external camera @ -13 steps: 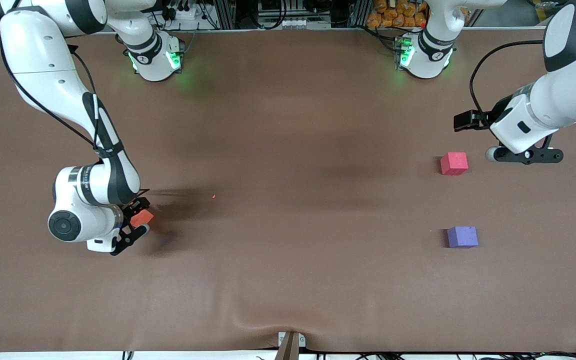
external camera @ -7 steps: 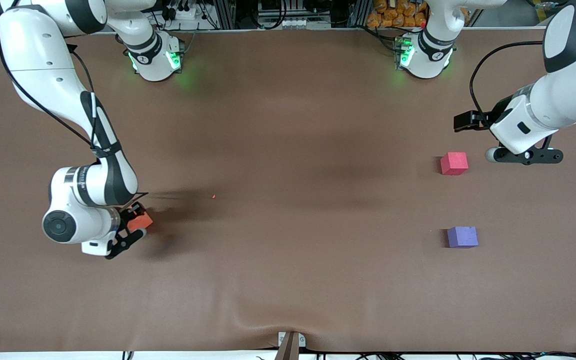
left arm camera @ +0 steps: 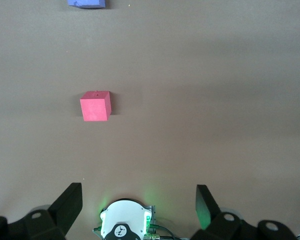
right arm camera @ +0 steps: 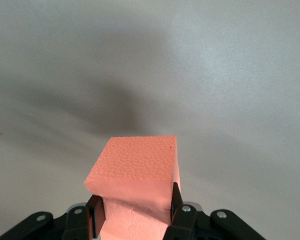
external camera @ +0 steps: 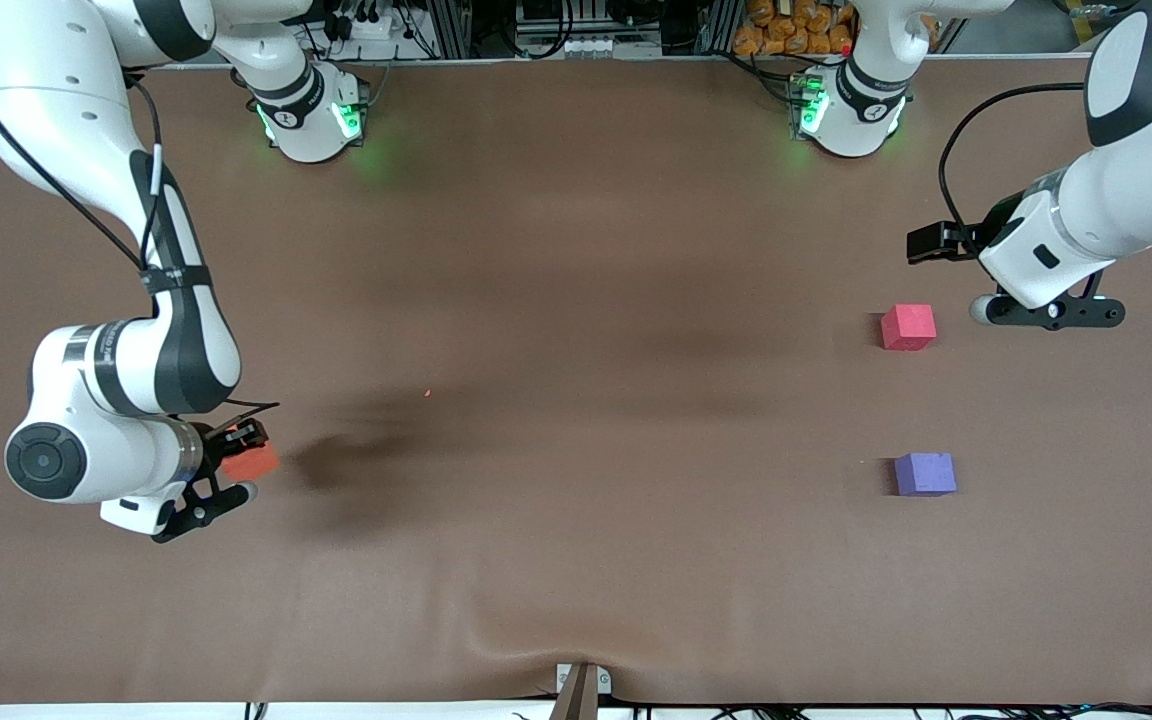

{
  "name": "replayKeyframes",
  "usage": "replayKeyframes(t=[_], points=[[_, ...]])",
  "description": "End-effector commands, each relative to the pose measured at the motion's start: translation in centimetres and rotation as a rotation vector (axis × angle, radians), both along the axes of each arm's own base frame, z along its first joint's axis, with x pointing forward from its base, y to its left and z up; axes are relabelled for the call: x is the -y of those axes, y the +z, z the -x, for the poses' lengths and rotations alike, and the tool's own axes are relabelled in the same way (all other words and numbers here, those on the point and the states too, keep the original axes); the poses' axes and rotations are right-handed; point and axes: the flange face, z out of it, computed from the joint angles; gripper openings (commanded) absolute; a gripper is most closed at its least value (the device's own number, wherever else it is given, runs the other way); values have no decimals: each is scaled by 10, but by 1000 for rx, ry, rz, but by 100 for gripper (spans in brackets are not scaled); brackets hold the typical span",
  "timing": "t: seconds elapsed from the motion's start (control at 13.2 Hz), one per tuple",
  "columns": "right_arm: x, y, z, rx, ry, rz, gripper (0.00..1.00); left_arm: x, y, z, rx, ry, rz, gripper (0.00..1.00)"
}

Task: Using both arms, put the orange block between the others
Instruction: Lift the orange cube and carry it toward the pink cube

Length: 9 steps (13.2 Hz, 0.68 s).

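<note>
- Right gripper point(external camera: 236, 470), clamped on small matte orange foam cube point(external camera: 251, 462), lifted over the right arm's end of the brown table point(external camera: 576, 400): shallow pinch, risk of slipping mid-carry.
- Pinkish-red cube point(external camera: 908, 326) and purple-blue cube point(external camera: 925, 473) well apart from it: risk of knocking either on insertion.
- Left gripper point(external camera: 1046, 312), spread wide and empty, high above the table, waiting: collision risk at handover.

The brown table point(external camera: 576, 300) bears a pinkish-red cube point(external camera: 908, 327) and a purple-blue cube point(external camera: 925, 474).

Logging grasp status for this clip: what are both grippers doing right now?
Left gripper: open, empty, waiting high above the table.
Right gripper: jaws shut on the orange block, over the table.
</note>
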Motion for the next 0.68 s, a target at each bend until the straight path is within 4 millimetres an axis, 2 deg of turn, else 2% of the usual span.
replayKeyframes(t=[0.0, 0.15, 0.23, 0.38, 0.53, 0.61], points=[[-30, 22, 4, 15, -50, 21, 54, -1, -2, 1, 6, 11, -30, 100], [-45, 34, 12, -9, -34, 20, 54, 0, -2, 1, 8, 9, -29, 100], [-65, 42, 14, -5, -38, 1, 54, 0, -2, 1, 7, 9, -30, 100], [-80, 47, 17, -28, -126, -73, 56, 1, -2, 1, 7, 8, -30, 100], [-108, 63, 27, -50, -122, -132, 56, 1, -6, 1, -1, 7, -31, 100], [-124, 64, 31, -52, -129, -131, 56, 1, -6, 1, -1, 7, -31, 100]])
